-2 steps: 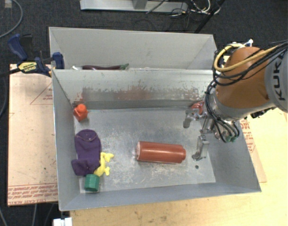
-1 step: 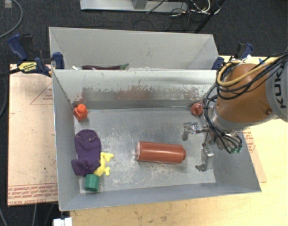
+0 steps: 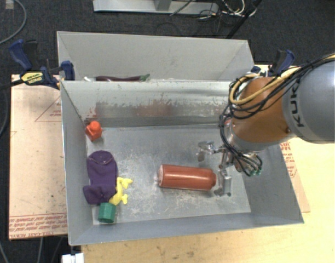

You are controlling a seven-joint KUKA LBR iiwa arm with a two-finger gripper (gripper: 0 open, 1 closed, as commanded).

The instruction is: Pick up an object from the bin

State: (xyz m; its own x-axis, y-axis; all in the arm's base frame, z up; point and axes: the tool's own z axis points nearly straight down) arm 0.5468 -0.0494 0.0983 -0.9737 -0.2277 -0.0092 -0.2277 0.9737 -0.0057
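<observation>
Camera view shows tool (image 3: 215, 169) spread open beside red cylinder (image 3: 186, 178) on scuffed grey bin (image 3: 173, 141) floor; dark carpet (image 3: 47, 10) beyond.

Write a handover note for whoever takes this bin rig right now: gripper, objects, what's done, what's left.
Gripper: open, low in the bin, at the right end of the red-brown cylinder, which lies flat mid-floor.
Others, all at the left: purple cloth thing, yellow piece, green block, orange piece.
Done: nothing is gripped or lifted.
Left: shut on one thing, probably the cylinder, and lift it out.
</observation>
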